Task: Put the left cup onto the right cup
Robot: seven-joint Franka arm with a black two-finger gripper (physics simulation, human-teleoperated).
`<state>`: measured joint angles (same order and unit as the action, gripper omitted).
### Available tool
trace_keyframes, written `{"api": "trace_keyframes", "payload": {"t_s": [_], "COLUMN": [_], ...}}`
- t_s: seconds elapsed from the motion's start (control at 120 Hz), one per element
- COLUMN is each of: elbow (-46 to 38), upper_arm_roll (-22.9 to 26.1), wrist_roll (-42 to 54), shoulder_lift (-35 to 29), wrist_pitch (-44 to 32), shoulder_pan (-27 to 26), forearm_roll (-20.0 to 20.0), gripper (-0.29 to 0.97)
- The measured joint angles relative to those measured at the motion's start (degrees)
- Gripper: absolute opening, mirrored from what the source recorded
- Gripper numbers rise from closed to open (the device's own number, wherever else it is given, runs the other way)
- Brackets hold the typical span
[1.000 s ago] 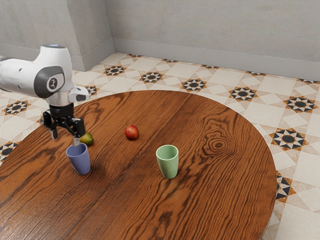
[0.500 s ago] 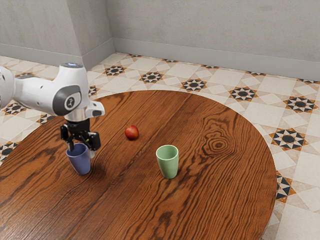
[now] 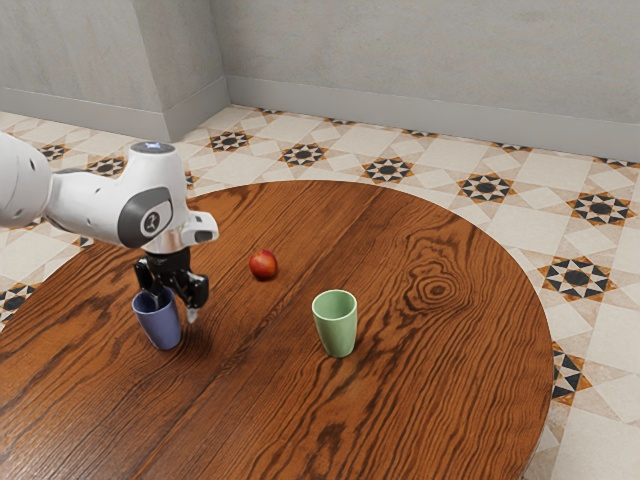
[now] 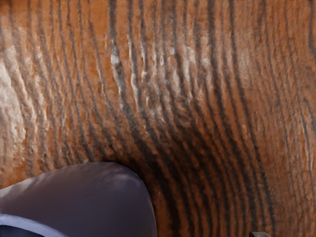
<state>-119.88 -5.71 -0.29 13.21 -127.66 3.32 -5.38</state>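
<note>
I am at the grasping step: my gripper (image 3: 171, 304), fingers apart, seems to straddle the wall of the blue cup (image 3: 158, 325) near the table's (image 3: 420, 400) edge, and it must clamp before lifting towards the green cup (image 3: 334, 322).

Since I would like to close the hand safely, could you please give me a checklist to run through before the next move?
1. Hand open: ok, fingers stand apart.
2. Fingers straddle the blue cup wall, one inside and one outside: ok.
3. Fingers deep enough below the rim: cannot tell.
4. Blue cup upright on the table: ok.
5. Green cup upright, mouth free: ok.
6. Apple out of the way between the cups: ok, it lies farther back.
</note>
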Motion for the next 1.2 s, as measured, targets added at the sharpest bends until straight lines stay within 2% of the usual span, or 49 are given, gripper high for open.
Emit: {"api": "trace_keyframes", "payload": {"t_s": [0.075,0.15,0.333,0.667,0.825,1.067,1.2], "elbow": [0.05,0.06,0.05,0.56,7.18,16.11,20.5], "upper_arm_roll": [-0.03,-0.07,-0.31,0.11,2.5,9.34,10.91], "wrist_roll": [0.0,-0.02,0.0,-0.27,-1.36,-5.18,-7.76], "shoulder_lift": [-0.13,-0.22,-0.39,-3.65,-3.95,-2.3,-0.97], "wrist_pitch": [-0.37,-0.6,-0.86,-0.36,3.8,11.29,15.5], "shoulder_pan": [0.02,0.01,0.4,0.04,-0.93,-1.54,-2.54], "forearm_roll": [-0.24,-0.38,-1.22,-2.19,-2.4,-2.44,-2.02], "gripper": [0.23,0.11,-0.03,-0.08,-0.09,-0.1,-0.1]}}
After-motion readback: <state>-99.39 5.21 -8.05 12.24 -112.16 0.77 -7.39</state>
